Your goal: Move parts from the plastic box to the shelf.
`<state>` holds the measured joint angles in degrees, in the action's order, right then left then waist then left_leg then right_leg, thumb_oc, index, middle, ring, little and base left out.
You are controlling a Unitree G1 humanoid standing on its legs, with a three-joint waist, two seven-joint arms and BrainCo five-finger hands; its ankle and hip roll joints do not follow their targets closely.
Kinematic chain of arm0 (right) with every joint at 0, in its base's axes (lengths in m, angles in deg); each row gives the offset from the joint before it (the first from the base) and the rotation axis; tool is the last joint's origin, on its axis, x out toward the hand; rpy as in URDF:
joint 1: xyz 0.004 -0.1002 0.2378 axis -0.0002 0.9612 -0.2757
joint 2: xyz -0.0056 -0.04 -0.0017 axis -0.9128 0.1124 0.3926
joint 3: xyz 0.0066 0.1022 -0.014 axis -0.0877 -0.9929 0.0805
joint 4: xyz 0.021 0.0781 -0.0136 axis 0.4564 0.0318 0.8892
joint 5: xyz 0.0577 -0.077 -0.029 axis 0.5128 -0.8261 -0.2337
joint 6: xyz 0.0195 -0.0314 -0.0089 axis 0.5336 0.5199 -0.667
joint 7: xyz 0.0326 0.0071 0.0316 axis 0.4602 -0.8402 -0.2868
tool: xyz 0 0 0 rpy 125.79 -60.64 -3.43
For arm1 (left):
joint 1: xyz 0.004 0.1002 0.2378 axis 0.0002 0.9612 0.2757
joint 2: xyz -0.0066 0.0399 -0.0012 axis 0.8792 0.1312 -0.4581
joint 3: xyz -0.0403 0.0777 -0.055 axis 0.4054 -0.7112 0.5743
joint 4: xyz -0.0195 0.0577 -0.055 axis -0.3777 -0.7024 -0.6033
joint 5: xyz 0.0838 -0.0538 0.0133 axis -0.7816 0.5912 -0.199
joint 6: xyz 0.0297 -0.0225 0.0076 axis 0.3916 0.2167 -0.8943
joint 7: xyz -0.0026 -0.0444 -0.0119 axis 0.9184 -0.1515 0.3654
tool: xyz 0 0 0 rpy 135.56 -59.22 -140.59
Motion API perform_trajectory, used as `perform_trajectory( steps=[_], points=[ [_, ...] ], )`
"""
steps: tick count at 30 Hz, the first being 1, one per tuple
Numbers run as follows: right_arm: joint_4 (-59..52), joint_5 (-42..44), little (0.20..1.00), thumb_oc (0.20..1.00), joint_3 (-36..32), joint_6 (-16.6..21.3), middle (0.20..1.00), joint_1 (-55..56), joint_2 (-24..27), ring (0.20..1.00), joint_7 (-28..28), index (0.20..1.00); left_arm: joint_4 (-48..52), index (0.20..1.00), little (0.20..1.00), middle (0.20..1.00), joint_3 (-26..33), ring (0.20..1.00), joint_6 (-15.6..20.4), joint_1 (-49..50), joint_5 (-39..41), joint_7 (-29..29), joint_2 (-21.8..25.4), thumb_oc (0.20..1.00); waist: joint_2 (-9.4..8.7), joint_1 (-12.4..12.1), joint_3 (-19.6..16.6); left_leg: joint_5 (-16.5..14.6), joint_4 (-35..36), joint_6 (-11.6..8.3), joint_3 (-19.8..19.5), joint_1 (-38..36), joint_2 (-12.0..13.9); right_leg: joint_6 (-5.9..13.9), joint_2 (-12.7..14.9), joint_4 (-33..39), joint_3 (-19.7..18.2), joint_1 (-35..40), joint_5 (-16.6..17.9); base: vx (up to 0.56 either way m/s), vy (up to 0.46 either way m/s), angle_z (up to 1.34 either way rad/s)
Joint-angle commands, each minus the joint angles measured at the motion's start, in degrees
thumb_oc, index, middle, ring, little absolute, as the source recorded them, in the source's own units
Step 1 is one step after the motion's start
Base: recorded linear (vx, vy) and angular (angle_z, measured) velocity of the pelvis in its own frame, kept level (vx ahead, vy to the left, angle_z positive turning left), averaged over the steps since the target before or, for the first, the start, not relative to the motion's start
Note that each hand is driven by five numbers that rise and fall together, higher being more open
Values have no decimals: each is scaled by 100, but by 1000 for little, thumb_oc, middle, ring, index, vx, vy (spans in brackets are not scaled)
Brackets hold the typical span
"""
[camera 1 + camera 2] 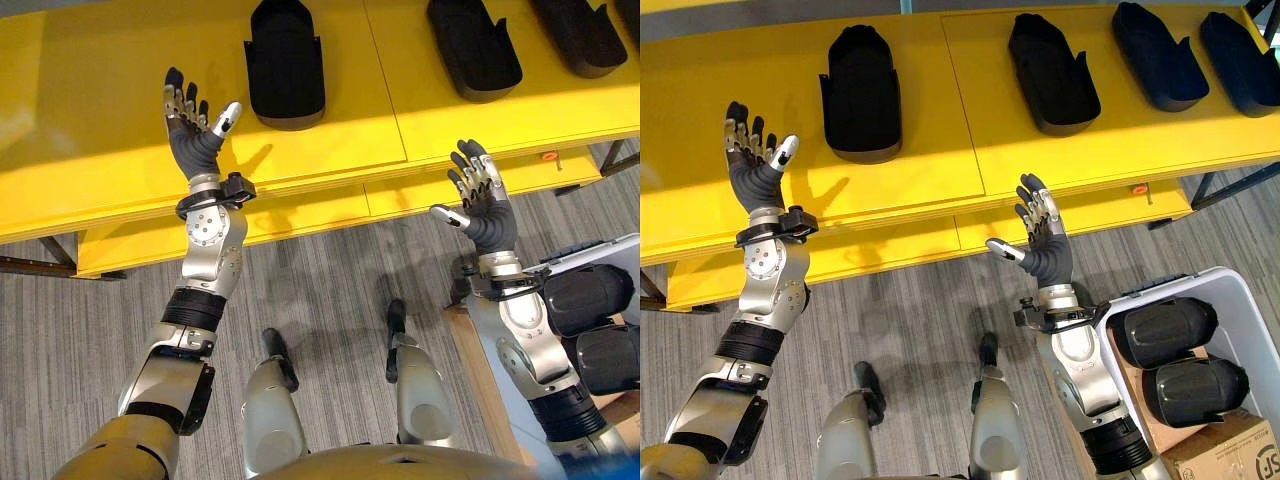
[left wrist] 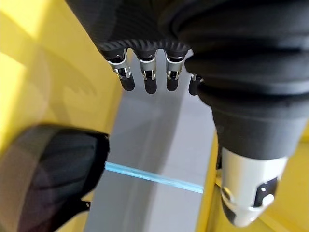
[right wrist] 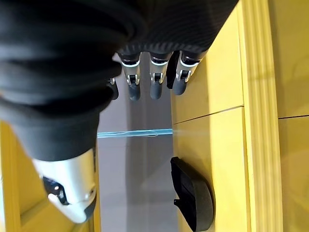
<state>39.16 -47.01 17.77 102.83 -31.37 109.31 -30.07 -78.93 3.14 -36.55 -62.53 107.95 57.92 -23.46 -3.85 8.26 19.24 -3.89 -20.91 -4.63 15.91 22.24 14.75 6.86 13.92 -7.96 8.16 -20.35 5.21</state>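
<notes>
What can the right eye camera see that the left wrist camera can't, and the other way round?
Right eye view alone: four black parts in a row on the yellow shelf, the plastic box holding two more, and the right hand, open and empty. Left wrist view alone: a pale blue line across grey floor. Both: the open left hand, the shelf, a black part.

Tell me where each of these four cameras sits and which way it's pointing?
Left eye view: on the head, looking down at the yellow shelf, black parts and both raised arms.
Right eye view: beside it, same scene, plus the plastic box.
Left wrist view: on the left wrist, along the open left hand toward a part.
Right wrist view: on the right wrist, along the open right hand toward the shelf.
Both eye views share hands, shelf and parts.
</notes>
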Motion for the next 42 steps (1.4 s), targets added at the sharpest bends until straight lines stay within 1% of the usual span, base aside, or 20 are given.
perform_trajectory(
  steps=[1, 5, 12, 13, 14, 15, 16, 19, 21, 26, 30, 33, 42],
  points=[
    [-451, 144, 1000, 1000, -235, 297, 1000, -95, 54, 1000, -58, 1000, -285, 1000, 1000, 1000, 224, 1000, 182, -435, -442, -304, 512, 1000, -52, -78, -30, 229, 154, -392, -472, -122, 346, 278, 263, -509, -56, 434, -386, 2, 13, -8],
    [-446, 200, 1000, 1000, -182, 312, 1000, -115, 111, 1000, -71, 1000, -725, 1000, 1000, 1000, 251, 1000, 125, -658, -433, -450, 677, 1000, -68, -34, -7, 217, 118, -395, -470, -71, 350, 279, 261, -539, -82, 384, -390, -2, 11, -8],
    [-480, 281, 1000, 1000, -99, 351, 1000, -80, 230, 1000, -40, 1000, -1646, 1000, 1000, 1000, -112, 1000, -94, -1219, -465, -354, 908, 1000, -107, 101, 99, 166, -57, -391, -421, 102, 368, 271, 253, -617, -145, 210, -366, 8, 7, -2],
    [-495, 301, 1000, 1000, -73, 357, 1000, -70, 252, 1000, -23, 1000, -1937, 1000, 1000, 1000, -234, 1000, -161, -1362, -372, -238, 892, 1000, -111, 146, 117, 13, -111, -448, -452, 77, 394, 312, 223, -648, -203, 218, -472, -13, 22, -9],
    [-499, 302, 1000, 1000, -80, 359, 1000, -77, 250, 1000, -23, 1000, -1949, 1000, 1000, 1000, -239, 1000, -154, -1381, -368, -234, 896, 1000, -128, 146, 137, 149, -97, -387, -413, 140, 383, 273, 238, -622, -187, 160, -356, 69, 19, -16],
    [-501, 302, 1000, 1000, -80, 363, 1000, -71, 260, 1000, -17, 1000, -2005, 1000, 1000, 1000, -284, 1000, -175, -1452, -384, -218, 897, 1000, -115, 150, 133, -2, -136, -450, -447, 94, 408, 314, 218, -657, -218, 198, -477, -13, 22, -20],
    [-520, 306, 1000, 1000, -66, 376, 1000, -40, 273, 1000, 9, 1000, -2268, 1000, 1000, 1000, -427, 1000, -241, -1680, -295, -112, 832, 1000, -133, 209, 165, -24, -192, -441, -439, 162, 428, 325, 212, -673, -240, 133, -467, 67, 23, -20],
    [-513, 321, 1000, 1000, -65, 384, 1000, -34, 263, 1000, 9, 1000, -2353, 1000, 1000, 1000, -497, 1000, -265, -1764, -309, -87, 830, 1000, -141, 227, 178, -30, -210, -439, -437, 189, 430, 330, 212, -675, -243, 119, -463, -7, 9, -5],
    [-533, 337, 1000, 1000, -43, 400, 1000, -14, 281, 1000, 30, 1000, -2561, 1000, 1000, 1000, -614, 1000, -313, -1915, -228, 18, 681, 1000, -163, 288, 225, -52, -278, -435, -425, 269, 433, 330, 218, -710, -267, 44, -454, -6, 14, -2],
    [-531, 338, 1000, 1000, -40, 392, 1000, 8, 309, 1000, 45, 1000, -2767, 1000, 1000, 1000, -670, 1000, -367, -2035, -165, 89, 533, 1000, -194, 326, 239, -76, -313, -433, -415, 319, 434, 330, 217, -729, -286, -19, -445, 0, 0, 0],
    [-531, 317, 1000, 1000, -49, 406, 1000, 21, 317, 1000, 33, 1000, -2688, 1000, 1000, 1000, -654, 1000, -343, -2001, -112, 88, 396, 1000, -203, 337, 261, -100, -362, -427, -417, 373, 448, 325, 212, -770, -302, -80, -452, 0, 0, 0],
    [-518, 318, 1000, 1000, -15, 392, 1000, 9, 297, 1000, 13, 1000, -2615, 1000, 1000, 1000, -559, 1000, -316, -1869, 7, 15, 171, 1000, -212, 328, 276, -123, -403, -429, -402, 419, 459, 306, 194, -800, -317, -129, -469, 0, 0, 0],
    [-517, 335, 1000, 1000, -21, 387, 1000, 41, 316, 1000, 1, 1000, -2616, 1000, 1000, 1000, -446, 1000, -327, -1768, 48, -25, 142, 1000, -223, 319, 277, -134, -408, -418, -377, 441, 462, 294, 185, -831, -343, -202, -482, 0, 0, 0]
  ],
)
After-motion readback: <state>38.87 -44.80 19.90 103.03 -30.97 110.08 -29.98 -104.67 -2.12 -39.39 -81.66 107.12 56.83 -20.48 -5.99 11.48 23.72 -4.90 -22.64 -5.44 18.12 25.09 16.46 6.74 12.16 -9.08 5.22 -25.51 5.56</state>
